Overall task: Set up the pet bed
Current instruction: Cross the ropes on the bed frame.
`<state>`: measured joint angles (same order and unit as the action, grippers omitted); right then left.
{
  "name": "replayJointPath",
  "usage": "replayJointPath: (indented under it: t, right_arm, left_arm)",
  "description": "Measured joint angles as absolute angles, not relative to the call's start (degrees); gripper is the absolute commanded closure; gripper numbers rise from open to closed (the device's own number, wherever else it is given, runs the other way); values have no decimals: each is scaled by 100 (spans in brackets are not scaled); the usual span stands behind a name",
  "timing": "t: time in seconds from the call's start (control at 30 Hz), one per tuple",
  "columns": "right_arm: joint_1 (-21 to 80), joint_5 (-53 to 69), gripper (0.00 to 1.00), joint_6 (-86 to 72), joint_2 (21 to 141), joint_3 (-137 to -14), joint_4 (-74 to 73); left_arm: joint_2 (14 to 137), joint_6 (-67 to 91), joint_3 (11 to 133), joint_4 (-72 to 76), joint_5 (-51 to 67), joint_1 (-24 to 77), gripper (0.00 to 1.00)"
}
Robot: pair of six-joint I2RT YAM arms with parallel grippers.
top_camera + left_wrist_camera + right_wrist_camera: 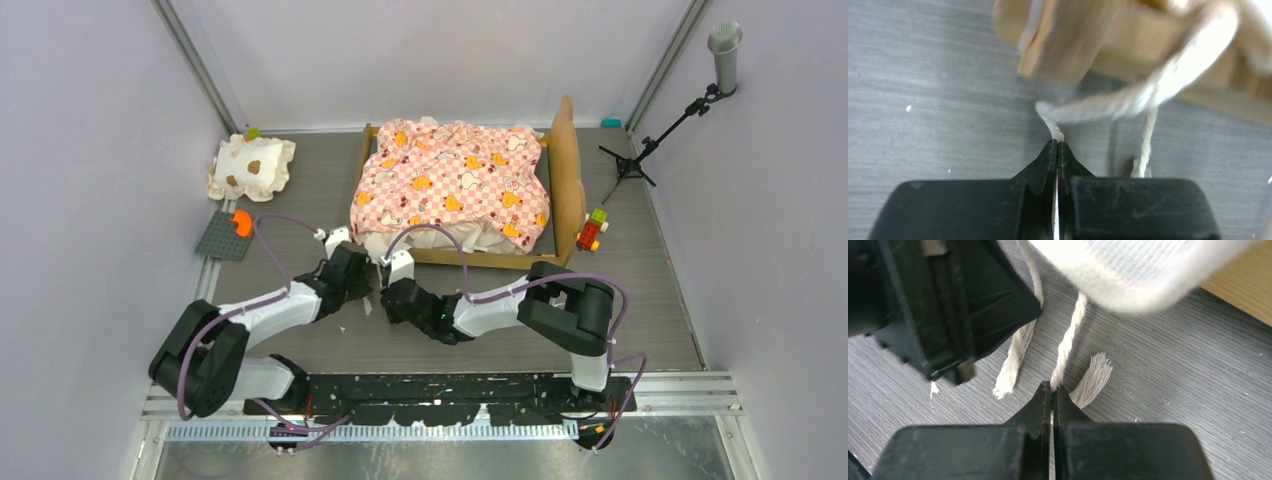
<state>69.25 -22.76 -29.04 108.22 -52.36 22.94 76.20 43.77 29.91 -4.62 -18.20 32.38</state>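
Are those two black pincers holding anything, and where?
Yes. The left pincer pinches a white mattress cord by the bed frame's corner; the right pincer pinches a second cord, close to a frayed end.

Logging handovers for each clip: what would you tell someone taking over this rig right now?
Left gripper: shut on a twisted cream cord.
Right gripper: shut on a second cord.
Pet bed: mid-table, with the checkered mattress lying rumpled in its frame.
Spotted pillow: on the table at far left, off the bed.
Done: mattress in, both cords gripped.
Left: probably tie the cords at the bed's near-left corner, then place the pillow.
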Motion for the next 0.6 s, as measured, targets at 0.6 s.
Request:
replayJointPath:
  t: [0.6]
  right_arm:
    - [6923,-2003,99,-3059,10825,-5227,2351]
  left_arm:
    - [4158,5551,2073,-2574,-1319,3332,100]
